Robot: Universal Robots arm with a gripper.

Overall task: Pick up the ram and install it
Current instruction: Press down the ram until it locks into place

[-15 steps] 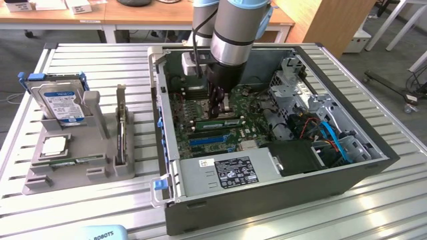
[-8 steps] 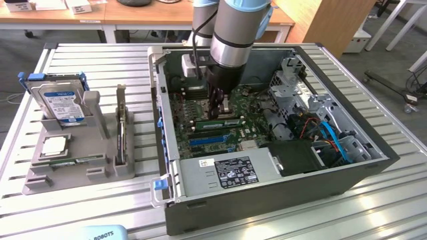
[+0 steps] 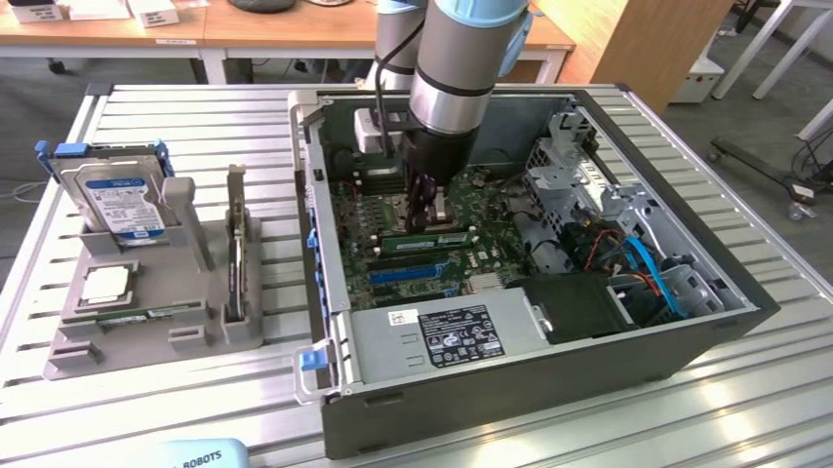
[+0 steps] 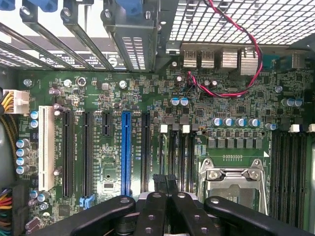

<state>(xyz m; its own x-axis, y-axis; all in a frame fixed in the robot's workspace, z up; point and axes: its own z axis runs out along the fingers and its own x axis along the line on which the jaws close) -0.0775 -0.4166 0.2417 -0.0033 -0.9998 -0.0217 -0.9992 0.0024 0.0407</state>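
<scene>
A ram (image 3: 443, 237), a long narrow green stick, lies seated in a slot on the motherboard inside the open computer case (image 3: 729, 292). My gripper (image 3: 423, 216) reaches straight down into the case, its tips directly over the left half of that stick. I cannot tell whether they touch it. In the wrist view my gripper (image 4: 165, 179) is shut, its black fingers (image 4: 156, 206) pressed together with nothing between them, tips over the narrow black memory slots (image 4: 182, 157) beside the processor socket (image 4: 235, 177). Another green ram stick (image 3: 131, 317) lies flat in the grey holder (image 3: 143, 346).
The grey holder on the exterior view's left also carries an upright hard drive (image 3: 117, 200), a square silver processor chip (image 3: 107, 283) and a dark upright expansion card (image 3: 234, 253). Inside the case are a metal drive cage (image 3: 579, 166), blue and red cables (image 3: 651, 268) and a power supply (image 3: 450, 336).
</scene>
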